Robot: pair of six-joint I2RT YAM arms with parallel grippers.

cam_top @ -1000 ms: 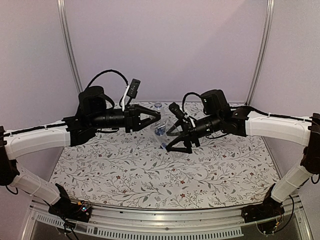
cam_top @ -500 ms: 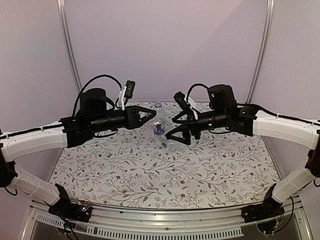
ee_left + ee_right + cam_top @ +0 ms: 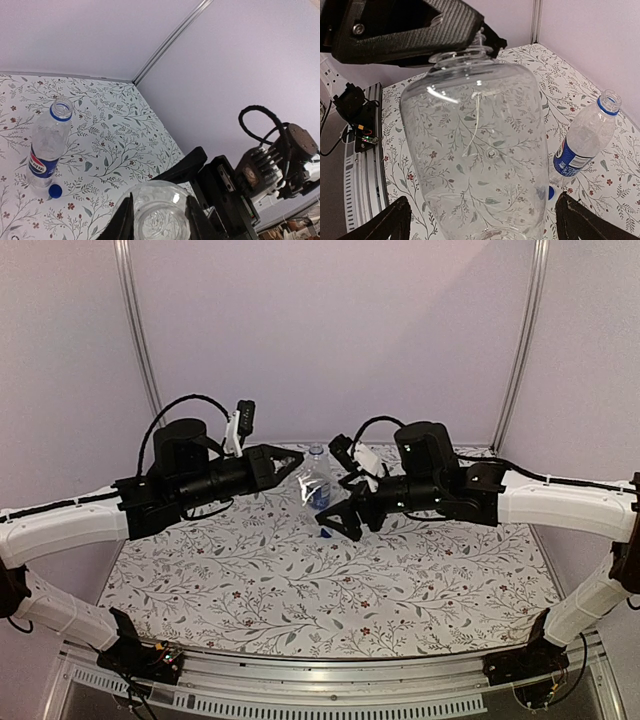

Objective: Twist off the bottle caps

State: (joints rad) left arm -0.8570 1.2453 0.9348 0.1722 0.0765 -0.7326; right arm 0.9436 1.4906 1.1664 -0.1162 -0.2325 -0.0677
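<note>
While unlabelled bottle (image 3: pixel 475 150) stays at about the same height as 1 s ago, left gripper (image 3: pixel 290 459) fingers clamping its neck, right gripper (image 3: pixel 338 522) fingers straddling base, grip unclear; cap likely coming off next.

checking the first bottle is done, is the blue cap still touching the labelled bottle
Apart. The left wrist view shows the blue cap lying on the tablecloth beside the base of the labelled bottle, a sliver of cloth between them, and the bottle's neck open.

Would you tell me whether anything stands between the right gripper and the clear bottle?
Nothing visible does. The clear bottle lies directly in front of the open right gripper, between its spread fingers, and the left gripper holds its neck end. The labelled bottle stands apart, off to the side.
</note>
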